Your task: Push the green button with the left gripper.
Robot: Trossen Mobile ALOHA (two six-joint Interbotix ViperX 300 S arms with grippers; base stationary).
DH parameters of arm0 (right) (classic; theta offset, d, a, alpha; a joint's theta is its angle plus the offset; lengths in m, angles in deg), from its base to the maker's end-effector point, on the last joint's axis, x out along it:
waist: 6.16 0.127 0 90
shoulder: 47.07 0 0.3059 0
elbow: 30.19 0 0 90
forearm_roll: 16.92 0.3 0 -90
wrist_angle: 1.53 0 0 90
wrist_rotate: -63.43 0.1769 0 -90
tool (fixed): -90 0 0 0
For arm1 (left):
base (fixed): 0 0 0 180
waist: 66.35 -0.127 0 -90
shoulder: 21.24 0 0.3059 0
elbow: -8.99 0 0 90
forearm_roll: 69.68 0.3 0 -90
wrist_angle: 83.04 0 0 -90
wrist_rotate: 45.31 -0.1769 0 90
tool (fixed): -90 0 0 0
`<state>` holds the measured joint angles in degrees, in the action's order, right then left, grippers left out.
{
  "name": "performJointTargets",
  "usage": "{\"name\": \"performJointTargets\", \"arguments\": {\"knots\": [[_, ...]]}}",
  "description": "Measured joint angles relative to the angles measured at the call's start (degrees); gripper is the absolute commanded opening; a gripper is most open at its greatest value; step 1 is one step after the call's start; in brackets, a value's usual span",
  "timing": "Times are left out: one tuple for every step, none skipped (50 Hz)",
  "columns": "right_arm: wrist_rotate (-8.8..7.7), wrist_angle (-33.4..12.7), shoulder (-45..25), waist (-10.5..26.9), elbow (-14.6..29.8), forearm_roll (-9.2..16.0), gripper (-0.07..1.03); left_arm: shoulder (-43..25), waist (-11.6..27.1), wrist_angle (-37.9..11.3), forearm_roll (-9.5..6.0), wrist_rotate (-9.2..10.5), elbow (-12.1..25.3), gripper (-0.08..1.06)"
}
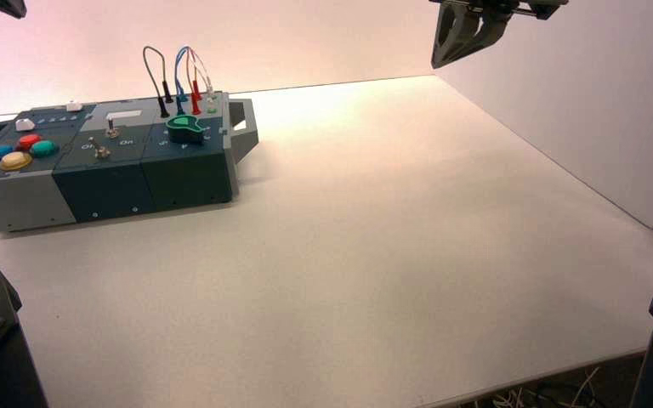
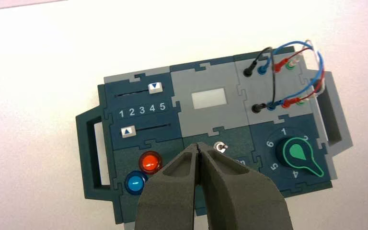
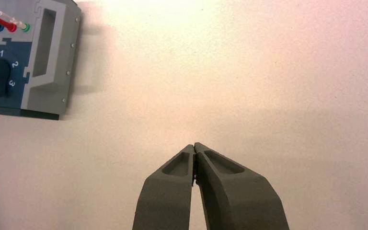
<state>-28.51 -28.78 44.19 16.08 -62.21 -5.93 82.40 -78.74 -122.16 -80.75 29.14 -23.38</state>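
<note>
Your left gripper (image 2: 199, 149) hangs above the box (image 1: 17, 208) with fingertips pressed together, holding nothing, clear of every button. The green button (image 1: 43, 148) sits at the box's left end beside the red button (image 1: 29, 141), the blue and the yellow, unpressed. The descent and push remain. Your right gripper (image 3: 194, 147), also closed, idles over bare table.

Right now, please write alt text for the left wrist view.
The left gripper, fingers shut, hangs above the box, hiding part of its button corner. Beside it show a red button, a blue button and a dark-green knob.
</note>
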Motion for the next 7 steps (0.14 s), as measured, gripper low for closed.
{"name": "performJointTargets", "arguments": {"knots": [[0.00,0.0,0.0,0.0,0.0,0.0,-0.02,0.0,0.3,-0.1,0.00,0.00,0.0,-0.03],[0.00,0.1,0.3,0.0,-0.2,0.0,-0.02,0.1,0.5,-0.1,0.00,0.09,0.0,-0.03],[0.09,0.0,0.4,0.0,-0.3,0.0,-0.02,0.1,0.7,-0.1,0.00,0.09,0.0,-0.03],[0.09,0.0,0.5,0.0,-0.3,0.0,-0.02,0.1,1.0,-0.1,0.00,0.00,0.0,-0.03],[0.09,0.0,0.6,0.0,-0.3,0.0,-0.02,0.1,1.3,-0.1,0.00,0.09,0.0,-0.03],[0.09,0.0,0.7,0.0,-0.3,0.0,-0.02,0.1,1.4,-0.2,-0.09,0.00,0.0,-0.03],[0.09,-0.1,0.8,0.0,-0.3,0.0,-0.02,0.2,1.7,-0.3,-0.09,0.00,0.0,-0.03]]}}
